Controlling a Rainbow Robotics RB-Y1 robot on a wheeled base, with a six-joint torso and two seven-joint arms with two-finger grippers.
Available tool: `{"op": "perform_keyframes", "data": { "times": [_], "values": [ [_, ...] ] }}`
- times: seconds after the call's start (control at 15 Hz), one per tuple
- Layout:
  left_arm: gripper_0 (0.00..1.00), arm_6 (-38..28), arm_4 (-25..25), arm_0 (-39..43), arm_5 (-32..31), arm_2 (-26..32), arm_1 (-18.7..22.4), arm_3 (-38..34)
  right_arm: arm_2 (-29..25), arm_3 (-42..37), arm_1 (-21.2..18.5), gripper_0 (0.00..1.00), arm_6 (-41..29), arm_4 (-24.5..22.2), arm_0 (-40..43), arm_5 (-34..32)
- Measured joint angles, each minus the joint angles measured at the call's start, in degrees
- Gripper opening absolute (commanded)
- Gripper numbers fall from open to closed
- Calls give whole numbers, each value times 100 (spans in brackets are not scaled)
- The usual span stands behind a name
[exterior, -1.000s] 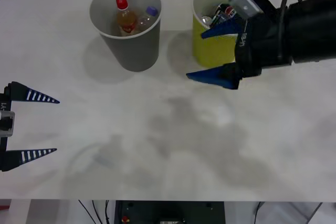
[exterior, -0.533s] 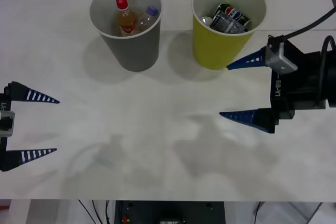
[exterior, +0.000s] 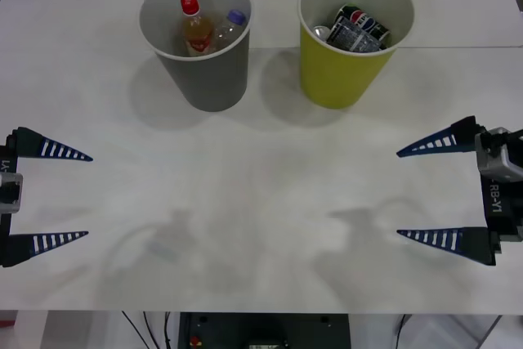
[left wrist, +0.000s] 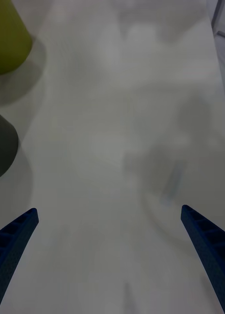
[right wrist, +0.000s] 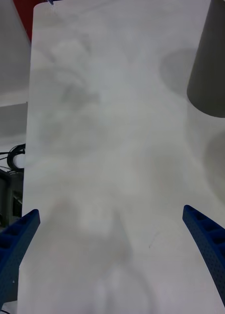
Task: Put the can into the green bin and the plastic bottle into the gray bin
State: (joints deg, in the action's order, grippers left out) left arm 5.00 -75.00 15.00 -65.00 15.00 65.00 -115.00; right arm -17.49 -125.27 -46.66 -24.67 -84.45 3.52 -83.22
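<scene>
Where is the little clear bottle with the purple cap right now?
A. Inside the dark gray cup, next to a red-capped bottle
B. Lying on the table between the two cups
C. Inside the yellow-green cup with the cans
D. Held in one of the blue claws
A: the plastic bottle stands inside the gray bin beside the red-capped bottle, while the left gripper and right gripper are both open and hold nothing.
</scene>
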Motion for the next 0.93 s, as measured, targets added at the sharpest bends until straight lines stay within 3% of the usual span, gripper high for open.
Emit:
{"op": "perform_keyframes", "data": {
  "times": [0.33,0.93],
  "values": [
    [100,0,0,0,0,0,0,0,-319,1,118,100,656,2,598,-30],
    [100,0,0,0,0,0,0,0,-360,1,131,100,841,-174,712,-107]
  ]
}}
